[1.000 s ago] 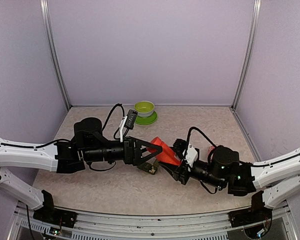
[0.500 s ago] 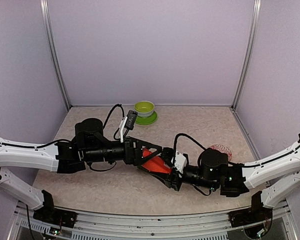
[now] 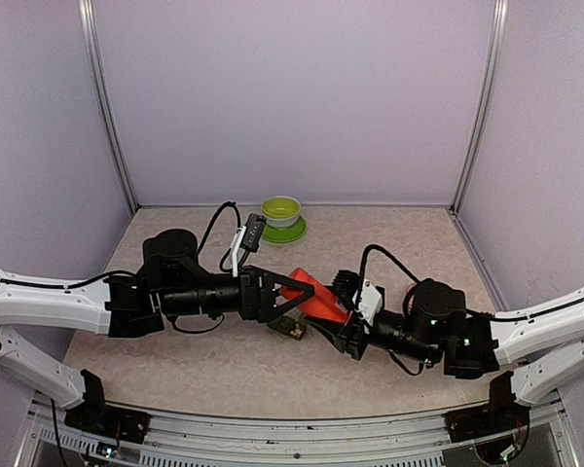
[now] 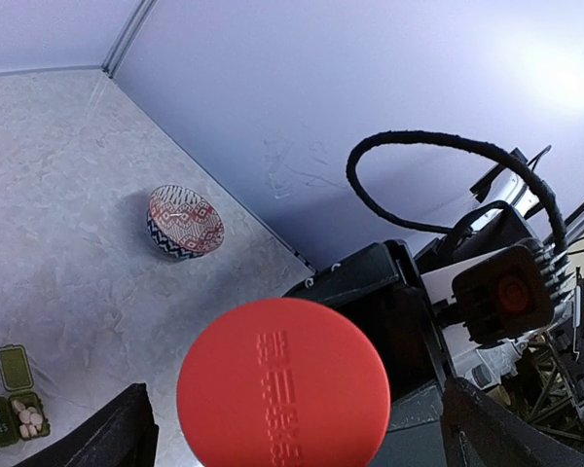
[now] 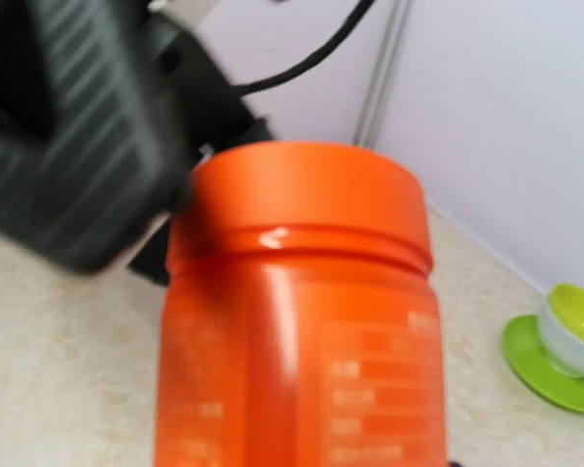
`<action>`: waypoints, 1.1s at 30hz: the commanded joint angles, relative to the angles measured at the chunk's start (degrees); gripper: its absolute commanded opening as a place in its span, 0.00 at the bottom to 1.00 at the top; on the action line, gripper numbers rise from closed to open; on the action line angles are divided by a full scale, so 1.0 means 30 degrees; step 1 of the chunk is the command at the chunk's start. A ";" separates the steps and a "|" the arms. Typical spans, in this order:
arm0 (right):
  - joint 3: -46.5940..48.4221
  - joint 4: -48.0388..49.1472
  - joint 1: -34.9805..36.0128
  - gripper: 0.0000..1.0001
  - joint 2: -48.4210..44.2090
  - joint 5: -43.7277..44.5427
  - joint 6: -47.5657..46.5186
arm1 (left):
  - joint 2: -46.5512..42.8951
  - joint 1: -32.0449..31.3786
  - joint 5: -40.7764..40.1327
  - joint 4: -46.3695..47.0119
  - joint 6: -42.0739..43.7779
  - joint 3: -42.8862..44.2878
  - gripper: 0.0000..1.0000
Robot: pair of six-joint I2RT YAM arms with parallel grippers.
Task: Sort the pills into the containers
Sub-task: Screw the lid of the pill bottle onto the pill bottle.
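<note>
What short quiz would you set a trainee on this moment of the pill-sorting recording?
1. True or false: the left gripper is clamped shut on the lid of the red bottle.
2. What holds the red bottle? A) the left gripper B) the right gripper C) nothing, it lies loose.
3. Fill in: in the left wrist view, the open compartment of the containers holds pale ____.

Key:
1. False. Its jaws stand wide open on either side of the lid.
2. B.
3. pills.
</note>
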 commanded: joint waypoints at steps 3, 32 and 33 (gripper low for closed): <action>0.0029 -0.0491 -0.0035 0.00 0.0024 0.1403 -0.0449 | -0.0008 -0.0048 0.0851 0.0520 -0.0072 0.0171 0.99; -0.0537 -0.0521 -0.0005 0.00 -0.0200 -0.1357 -0.1077 | -0.1732 0.0932 -0.0415 -0.2840 -0.0626 0.0218 0.99; -0.0587 -0.0646 -0.0005 0.00 -0.0425 -0.1308 -0.1211 | -0.1711 0.0999 -0.0248 -0.3107 -0.0636 0.0272 0.99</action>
